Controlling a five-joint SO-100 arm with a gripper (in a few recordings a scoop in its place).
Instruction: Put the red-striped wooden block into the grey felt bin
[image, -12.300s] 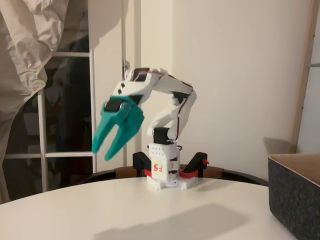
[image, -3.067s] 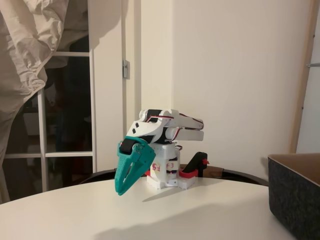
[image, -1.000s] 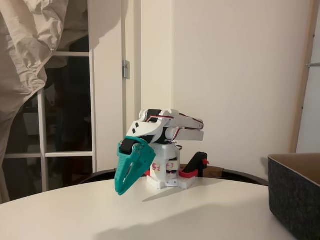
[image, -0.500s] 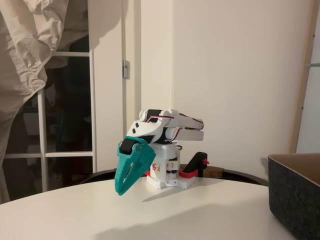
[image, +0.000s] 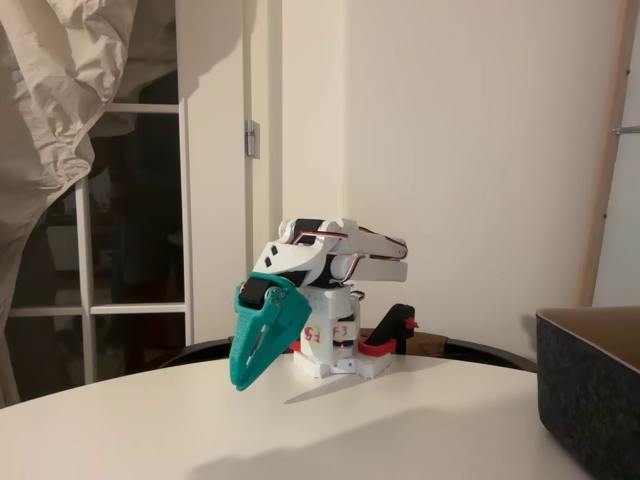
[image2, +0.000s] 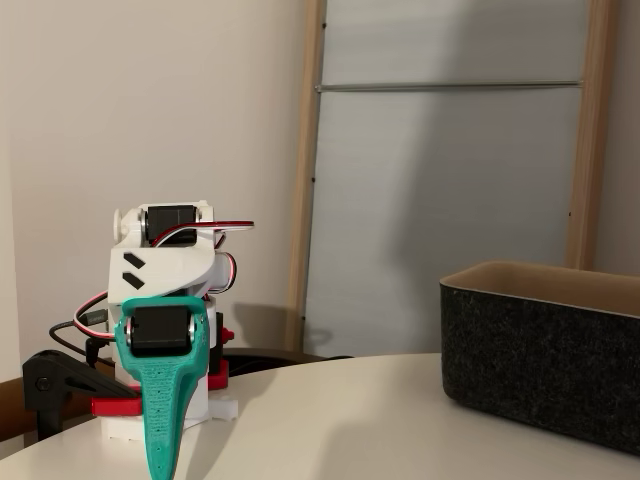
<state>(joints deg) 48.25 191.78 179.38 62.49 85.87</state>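
Note:
My white arm is folded low over its base. The teal gripper (image: 241, 383) points down at the white table, its fingers pressed together with nothing between them. In the other fixed view the gripper (image2: 160, 468) hangs tip-down at the lower left. The grey felt bin (image: 590, 395) stands at the table's right edge, with dark walls and a tan lining. It also sits to the right of the arm as the grey felt bin (image2: 545, 360). The red-striped wooden block is out of view.
Red-and-black clamps (image: 393, 335) hold the arm's base (image: 330, 355) at the far side of the round white table (image: 300, 430). A pale cloth (image: 50, 100) hangs at the left beside a glass door. Bare tabletop lies between gripper and bin.
Twelve seconds ago the arm was raised with the gripper open in the air. It now rests folded low with the gripper shut. Nothing has moved in the last three seconds.

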